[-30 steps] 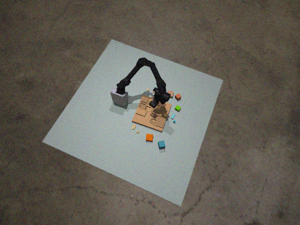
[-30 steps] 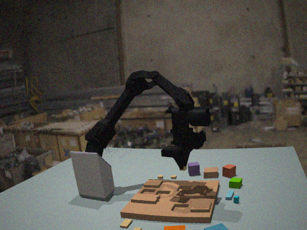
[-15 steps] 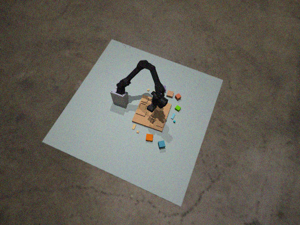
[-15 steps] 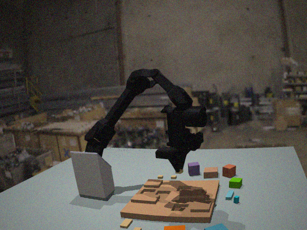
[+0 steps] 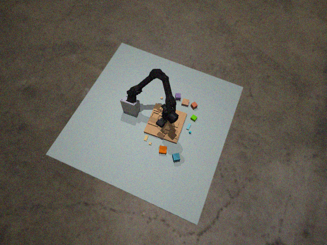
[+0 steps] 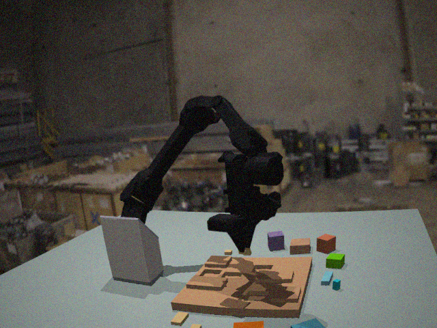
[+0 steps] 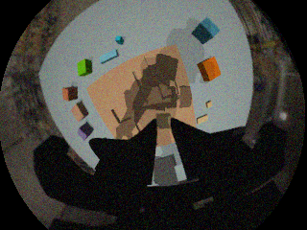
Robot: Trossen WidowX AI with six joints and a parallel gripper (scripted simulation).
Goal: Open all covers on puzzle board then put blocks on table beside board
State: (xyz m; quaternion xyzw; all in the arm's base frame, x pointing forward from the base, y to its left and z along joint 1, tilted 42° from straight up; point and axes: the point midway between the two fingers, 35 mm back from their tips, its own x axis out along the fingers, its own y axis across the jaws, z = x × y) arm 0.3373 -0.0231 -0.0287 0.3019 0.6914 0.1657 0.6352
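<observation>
Claw carries a small tan block over the puzzle board

The claw (image 5: 165, 120) (image 6: 243, 249) (image 7: 163, 121) points down above the board (image 5: 153, 130) (image 6: 212, 306) (image 7: 103, 91), fingertips pinching the small tan block (image 7: 163, 120) off the surface. That block sits directly between the tips.

Left to right in the exterior view, the grey base (image 5: 129, 108) (image 6: 123, 247) stands left of the board. A flat tan piece (image 5: 145, 138) (image 6: 179, 318) (image 7: 202, 119) lies off its near edge. Open wells (image 6: 210, 272) and raised covers (image 6: 208, 282) show on its left side; shadow makes the remaining covers' positions hard to tell. An orange block (image 5: 162, 149) (image 6: 248, 324) (image 7: 209, 69) rests before the board. Beyond its far right corner stand purple (image 5: 178, 96) (image 6: 275, 240) (image 7: 85, 130), peach (image 5: 185, 102) (image 6: 300, 246) (image 7: 80, 111) and red blocks (image 5: 193, 105) (image 6: 326, 243) (image 7: 70, 93). Right of the board lies a green block (image 5: 193, 117) (image 6: 335, 260) (image 7: 84, 67).
</observation>
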